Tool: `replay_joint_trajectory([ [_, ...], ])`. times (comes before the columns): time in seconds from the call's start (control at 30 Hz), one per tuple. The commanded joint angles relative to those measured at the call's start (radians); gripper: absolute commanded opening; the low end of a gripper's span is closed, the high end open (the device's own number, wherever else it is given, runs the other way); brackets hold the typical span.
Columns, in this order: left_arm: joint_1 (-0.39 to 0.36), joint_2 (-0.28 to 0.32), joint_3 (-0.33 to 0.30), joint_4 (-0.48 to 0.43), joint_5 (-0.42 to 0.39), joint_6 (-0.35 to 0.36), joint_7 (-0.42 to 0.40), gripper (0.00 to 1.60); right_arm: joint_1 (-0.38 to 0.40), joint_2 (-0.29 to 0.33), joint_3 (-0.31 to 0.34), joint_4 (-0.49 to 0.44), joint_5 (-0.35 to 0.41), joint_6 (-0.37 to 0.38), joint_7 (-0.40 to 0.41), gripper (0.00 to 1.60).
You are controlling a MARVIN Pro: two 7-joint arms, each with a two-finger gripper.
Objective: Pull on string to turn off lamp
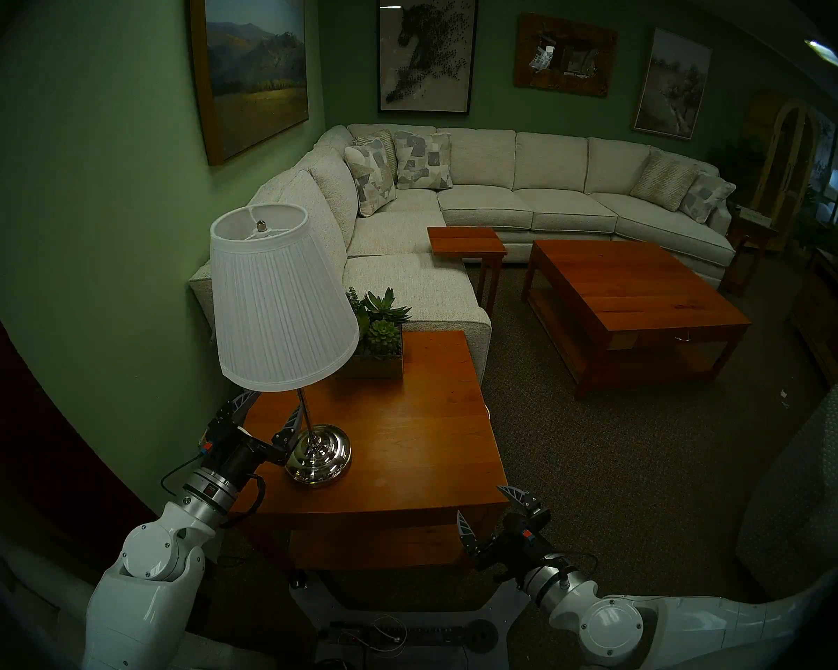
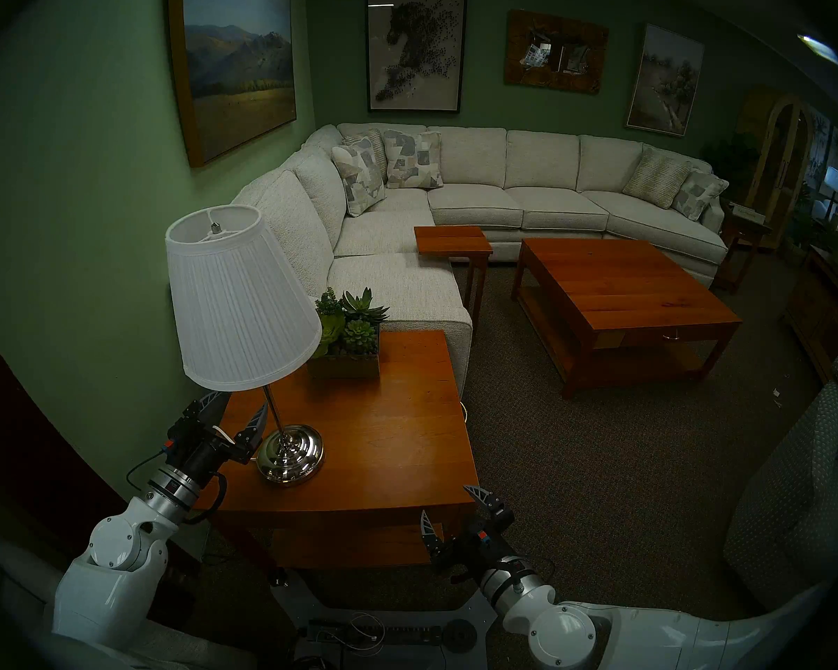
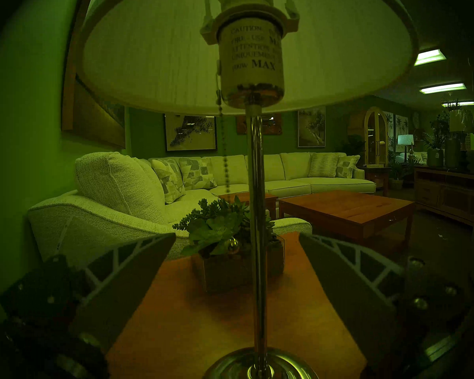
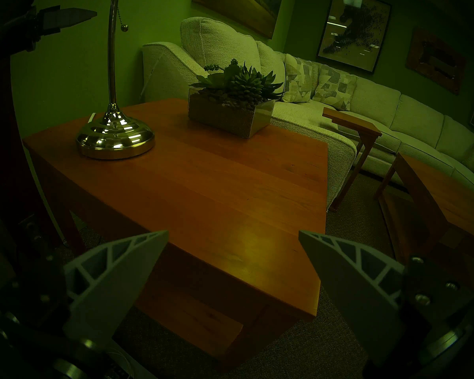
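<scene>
The lamp (image 1: pixel 281 297) stands on the near left of a wooden side table (image 1: pixel 407 442), with a white pleated shade, chrome stem and a round chrome base (image 4: pixel 115 137). The shade is not glowing. The string (image 3: pixel 226 165) is a thin bead chain hanging from the socket just left of the stem, ending in a small shiny bead (image 4: pixel 124 28). I cannot make it out in the head views. My left gripper (image 1: pixel 267 410) is open under the shade, beside the stem and apart from the string. My right gripper (image 1: pixel 488 509) is open and empty at the table's front right corner.
A glass planter of succulents (image 1: pixel 378 345) stands at the table's far side, behind the lamp. A thicker white power cable (image 4: pixel 92 117) leaves the base. A pale sectional sofa (image 1: pixel 407 229) is behind, a wooden coffee table (image 1: pixel 634 301) to the right, an armchair (image 1: pixel 818 461) at far right.
</scene>
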Motion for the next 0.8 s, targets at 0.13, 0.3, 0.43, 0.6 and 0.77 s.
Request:
replay_joint_trajectory([
  [0.13,0.099,0.010,-0.054,-0.076,-0.031,-0.035,-0.007,1.60,0.009,0.001,0.007,-0.022,-0.003,-0.004,0.002,1.60],
  [0.3,0.135,-0.001,-0.063,-0.085,-0.061,-0.050,-0.014,1.60,0.009,0.001,0.007,-0.022,-0.003,-0.004,0.002,1.60],
  [0.43,0.153,-0.032,-0.073,-0.047,-0.134,-0.119,-0.046,1.60,0.009,0.001,0.007,-0.021,-0.003,-0.005,0.002,1.60],
  [0.6,0.172,-0.029,-0.074,-0.016,-0.171,-0.137,-0.079,1.60,0.009,0.001,0.007,-0.022,-0.003,-0.004,0.002,1.60],
  [0.77,0.194,-0.041,-0.062,0.010,-0.181,-0.132,-0.092,1.60,0.009,0.001,0.007,-0.022,-0.003,-0.004,0.002,1.60],
])
